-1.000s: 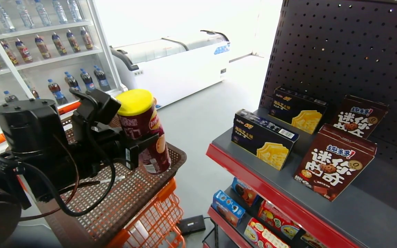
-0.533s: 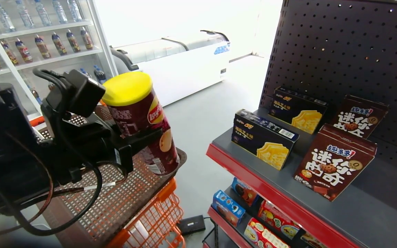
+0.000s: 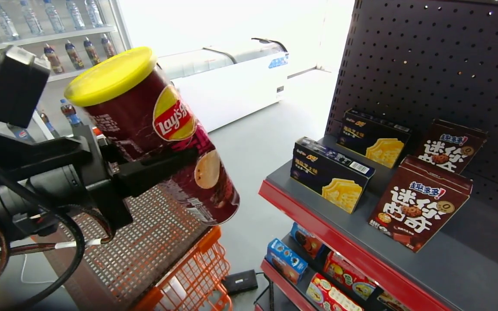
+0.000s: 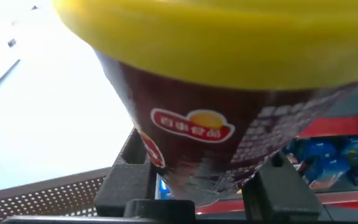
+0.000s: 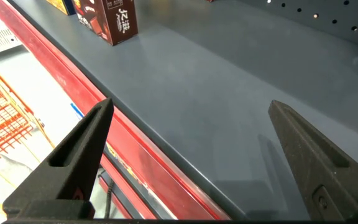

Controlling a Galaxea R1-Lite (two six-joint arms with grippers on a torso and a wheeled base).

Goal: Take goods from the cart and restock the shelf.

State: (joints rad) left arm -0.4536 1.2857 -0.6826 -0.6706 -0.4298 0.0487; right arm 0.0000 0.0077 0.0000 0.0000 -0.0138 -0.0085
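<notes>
The left gripper [image 3: 175,149] holds a chip can [image 3: 138,116] with a yellow lid [image 3: 110,75]; its two fingers are closed on the middle of the can's body. The can is tilted, with the lid toward the upper left of the head view. It hangs above the brown mesh tray [image 3: 145,246] of the cart [image 3: 190,276], well apart from the shelf [image 3: 461,263] at the right of the frame. The right gripper [image 5: 188,112] has its fingers wide open with nothing between them, above a bare grey part of the shelf board. I judge that the step in hand is to carry the can across to the shelf. To do it well, the arm should bring the can upright before lowering it. It should aim for the free grey surface at the lower right, beside the brown biscuit box [image 3: 419,203], not at the blue boxes [image 3: 331,175]. The bottom should pass above the red front edge [image 3: 318,226]. The fingers should open only when the can stands on the board, because a tall can falls easily.
</notes>
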